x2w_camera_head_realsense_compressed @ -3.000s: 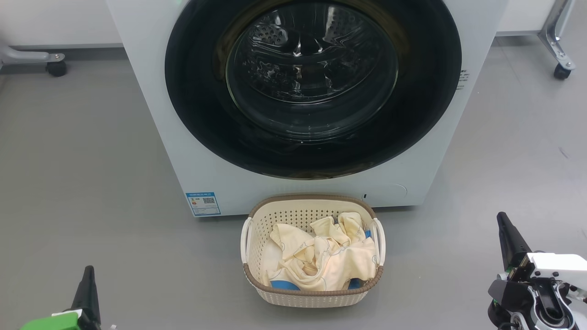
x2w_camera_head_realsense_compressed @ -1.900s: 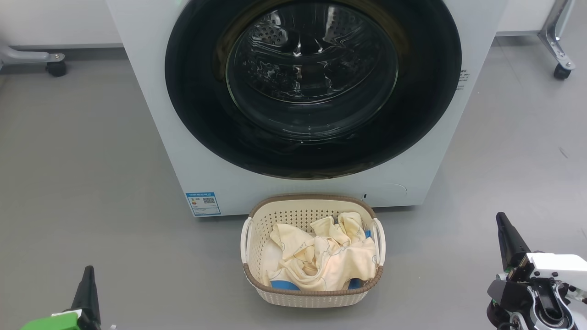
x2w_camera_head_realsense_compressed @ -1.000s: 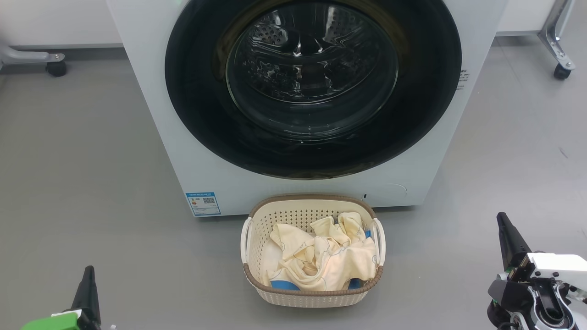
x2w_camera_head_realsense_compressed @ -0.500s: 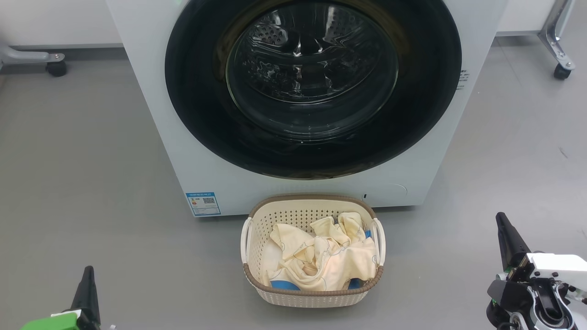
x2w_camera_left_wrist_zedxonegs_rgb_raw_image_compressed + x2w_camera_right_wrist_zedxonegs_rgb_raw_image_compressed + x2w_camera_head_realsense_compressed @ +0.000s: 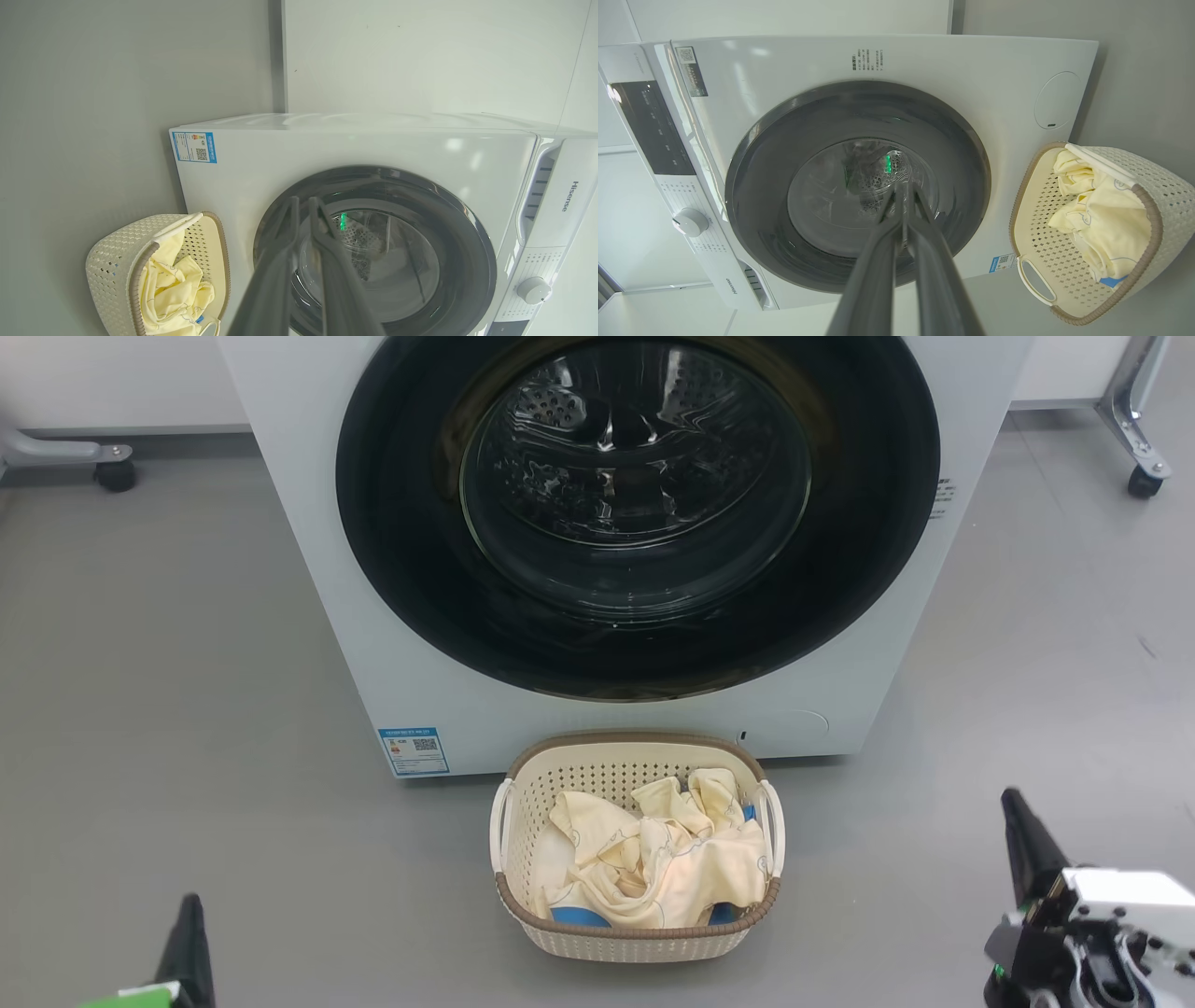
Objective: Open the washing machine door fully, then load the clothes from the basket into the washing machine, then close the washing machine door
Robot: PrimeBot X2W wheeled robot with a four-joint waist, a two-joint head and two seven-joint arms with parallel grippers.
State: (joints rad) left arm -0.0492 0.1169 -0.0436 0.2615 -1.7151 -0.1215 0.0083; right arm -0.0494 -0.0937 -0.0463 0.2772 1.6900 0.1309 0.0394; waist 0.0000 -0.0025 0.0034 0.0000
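1. The large round door (image 5: 638,513), with its glossy black rim and clear glass bowl, sits shut and flush on the big white front-loading washing machine (image 5: 308,569). Opening hasn't started.
2. The door lies ahead of and above both sets of fingers. Each wrist view has its fingers aimed at the glass, well apart from it.
3. Fingers of the left gripper (image 5: 303,200) are all but together, with a hairline gap at the tips, and hold nothing. Fingers of the right gripper (image 5: 903,186) are together and empty.
4. The right gripper sits higher in the head view than the left, so it's probably nearer the door, though depth there is weak.
5. The small cream perforated basket (image 5: 638,943) with a brown rim stands on the grey floor (image 5: 187,663) just before the machine's base, between the arms. The pale cream-yellow clothes (image 5: 653,868) with blue trim are inside it.
6. The head view gives the floor layout. The wrist views add the whole rim and a control strip (image 5: 537,280) with a white dial (image 5: 534,290). I can't make out a handle.
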